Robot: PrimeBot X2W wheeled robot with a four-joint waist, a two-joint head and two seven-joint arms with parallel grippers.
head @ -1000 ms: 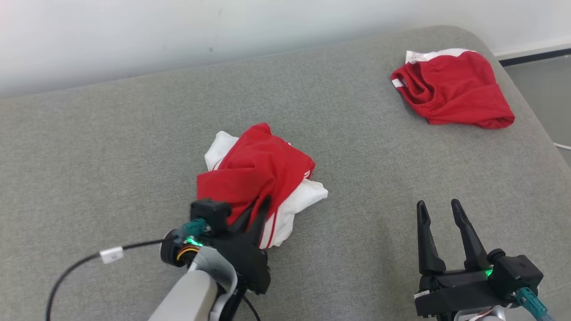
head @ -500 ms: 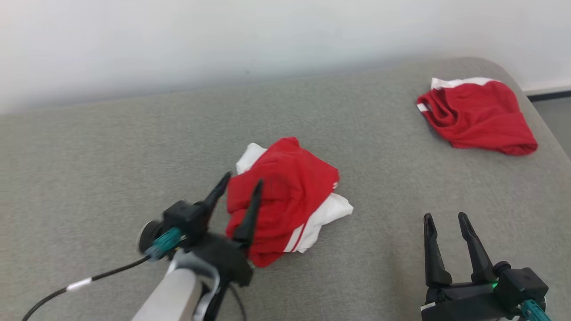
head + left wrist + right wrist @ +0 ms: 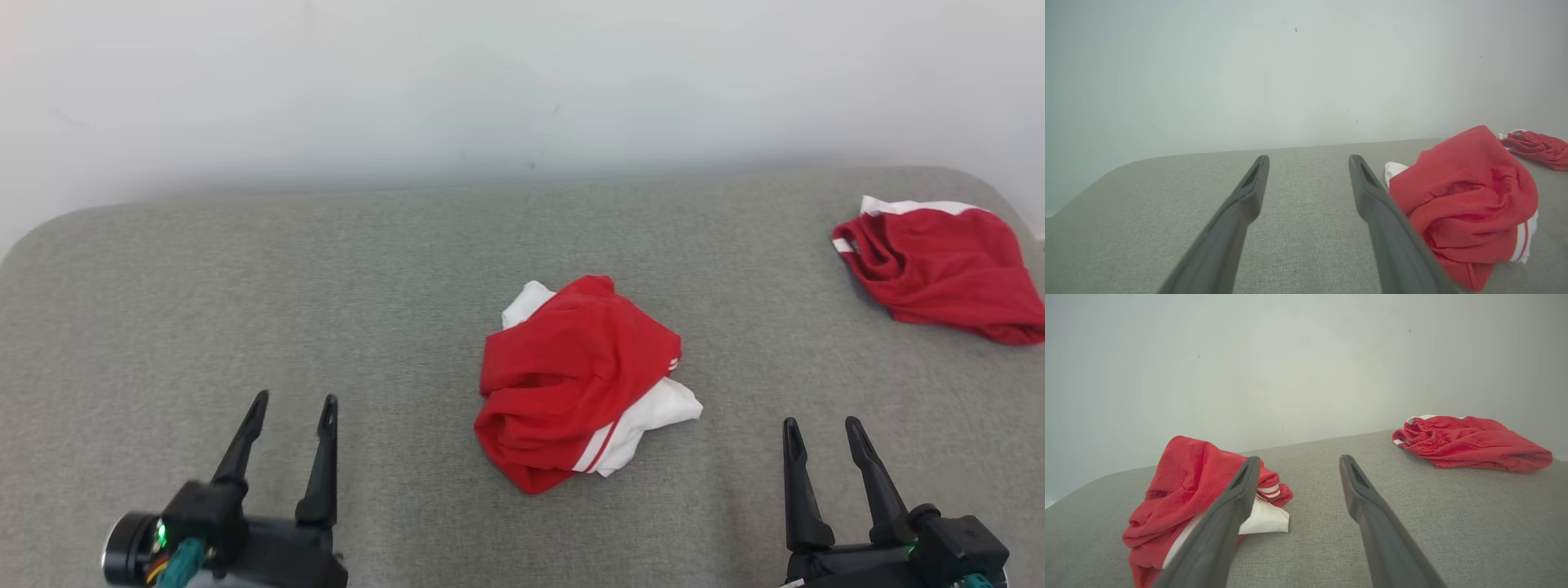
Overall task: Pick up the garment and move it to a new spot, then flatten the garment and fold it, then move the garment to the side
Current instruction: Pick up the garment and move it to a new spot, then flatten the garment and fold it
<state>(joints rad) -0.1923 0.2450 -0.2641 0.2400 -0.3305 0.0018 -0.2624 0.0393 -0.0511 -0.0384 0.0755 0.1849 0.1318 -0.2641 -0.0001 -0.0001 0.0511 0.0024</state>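
Roughly at the middle of the grey, fabric-covered counter [image 3: 245,286] lies the garment [image 3: 571,384], a red piece with white panels and thin white stripes, bunched into a loose, crumpled heap. Its red part sits on top and to the left, while white cloth sticks out at the far left edge and at the near right. It is neither flattened nor folded.

The left tool [image 3: 294,400] sits at the near left, released, its two dark fingers spread apart with nothing between them. It is well apart from the garment, which lies to its right and a little farther away. In the left wrist view the left tool [image 3: 1309,160] points along bare counter toward the pale wall [image 3: 1249,73], and the garment [image 3: 1461,196] rises just right of the right-hand finger, which hides part of its near edge.

The right tool [image 3: 821,425] sits at the near right, likewise released and empty, fingers pointing away from the robot. In the right wrist view the garment [image 3: 1184,477] lies to the left, partly behind the left-hand finger.

A second red garment [image 3: 939,269] with a white band lies crumpled at the far right corner of the counter, well apart from the first and from both tools.
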